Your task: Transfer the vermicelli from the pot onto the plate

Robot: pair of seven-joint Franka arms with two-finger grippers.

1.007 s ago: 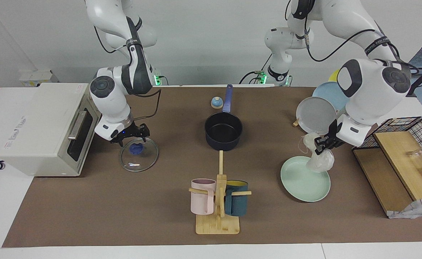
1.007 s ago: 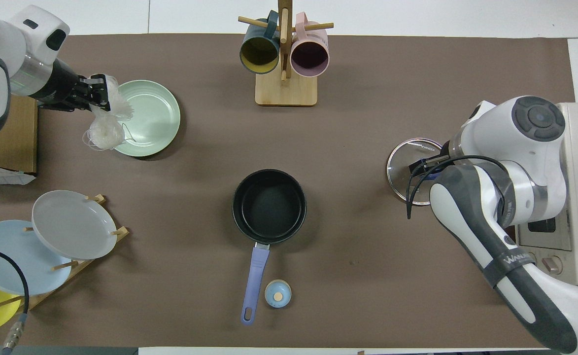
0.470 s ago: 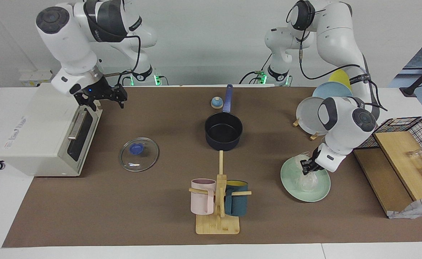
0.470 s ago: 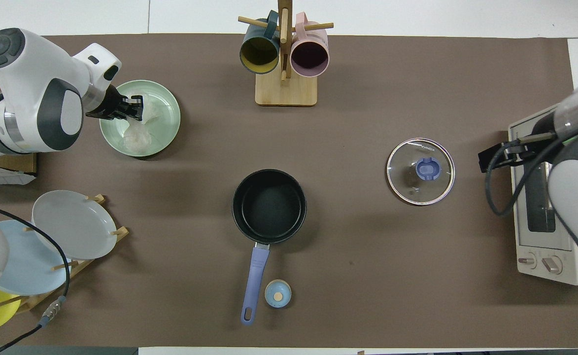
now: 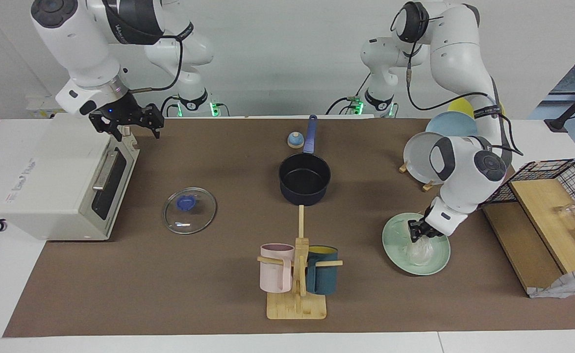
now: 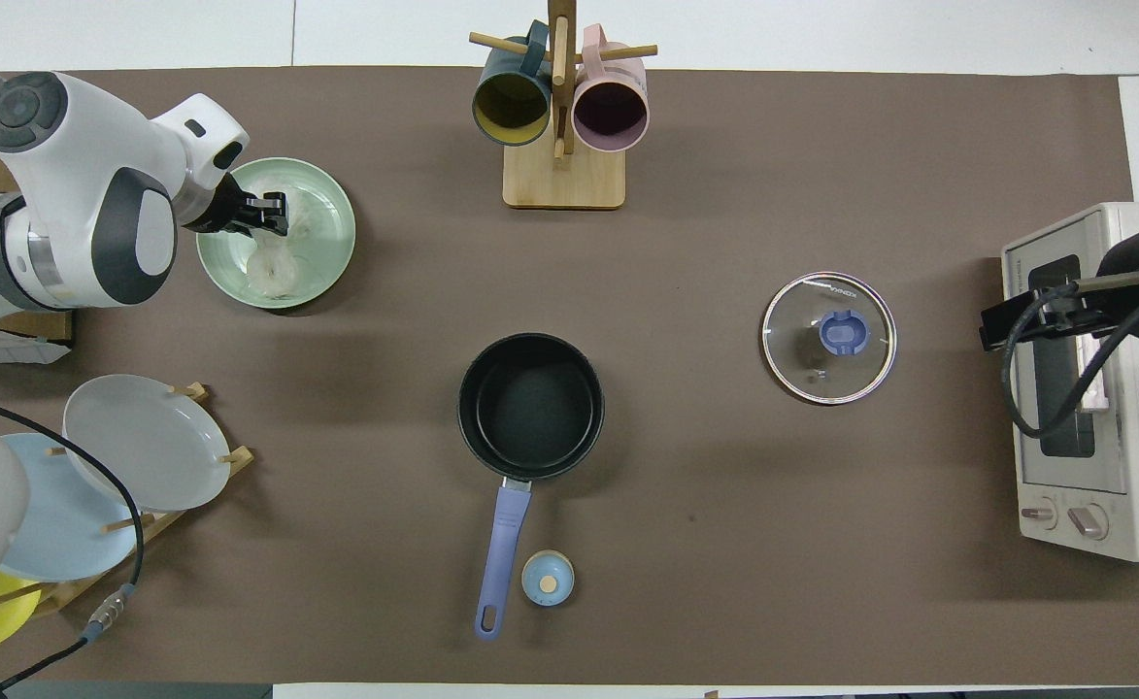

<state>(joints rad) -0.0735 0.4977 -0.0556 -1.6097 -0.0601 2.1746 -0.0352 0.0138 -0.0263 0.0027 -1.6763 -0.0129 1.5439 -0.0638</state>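
At the right arm's end of the table, the right gripper (image 5: 129,122) hung with its jaws spread and empty over the top front edge of the one toaster oven (image 5: 57,181), waiting. Next toward the middle lay one glass lid (image 5: 189,211), flat on the mat. At the middle stood the one pot (image 5: 304,179), black inside and with nothing in it. One small blue round piece (image 5: 295,140) sat beside its handle, nearer to the robots. Farther from the robots than the pot stood one wooden mug stand (image 5: 297,304) with two mugs, a pink mug (image 5: 276,267) and a teal mug (image 5: 322,277).

Toward the left arm's end lay the one plate (image 5: 395,245). The vermicelli (image 5: 418,250), one wrapped bundle in two lumps, rested in it. The left gripper (image 5: 417,230) was low over the bundle. Whether it gripped the wrap or had let go could not be told; it seemed at least to touch the upper lump. A rack nearer to the robots held three plates: a grey plate (image 5: 417,157), a light blue plate (image 5: 451,125) and a yellow plate (image 5: 461,104). One wire basket (image 5: 562,176) stood at the table's end.

The transfer looked nearly done. The likely trouble was the glossy wrap clinging to the gripper: a lift without a clean release could drag the bundle over the rim. A sideways pull might also shove the light plate along the mat.
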